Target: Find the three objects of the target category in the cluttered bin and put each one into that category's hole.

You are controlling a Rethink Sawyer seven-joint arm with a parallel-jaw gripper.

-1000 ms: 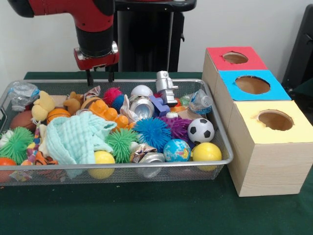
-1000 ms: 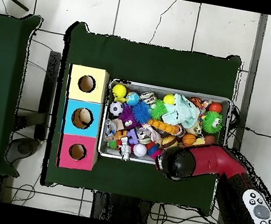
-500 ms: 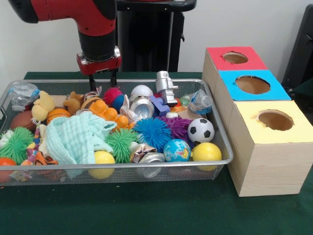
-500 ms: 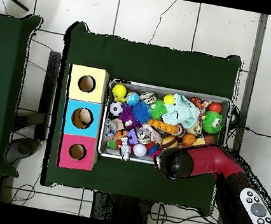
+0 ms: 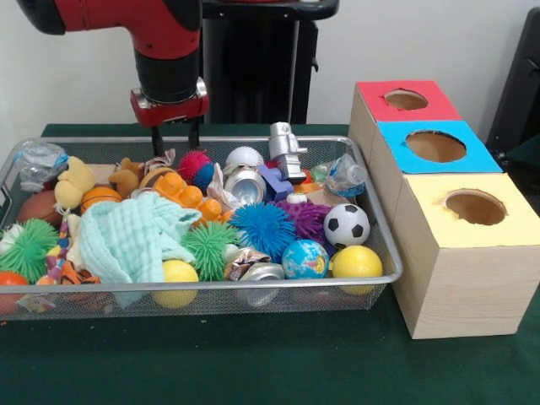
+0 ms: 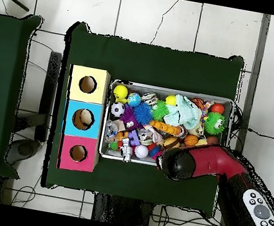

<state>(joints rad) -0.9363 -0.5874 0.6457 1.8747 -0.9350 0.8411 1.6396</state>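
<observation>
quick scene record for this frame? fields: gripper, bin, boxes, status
gripper: open, empty, hanging over the bin's far side, above the pink spiky ball
bin: wire mesh, packed with balls, spiky toys, cans, a green cloth
boxes: red box, blue box, yellow box, in a row beside the bin, one hole each
status: nothing held

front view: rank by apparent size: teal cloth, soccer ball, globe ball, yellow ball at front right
1. teal cloth, clearly largest.
2. yellow ball, soccer ball and globe ball: all look about alike, and they sit at different depths, so I won't rank them.
</observation>
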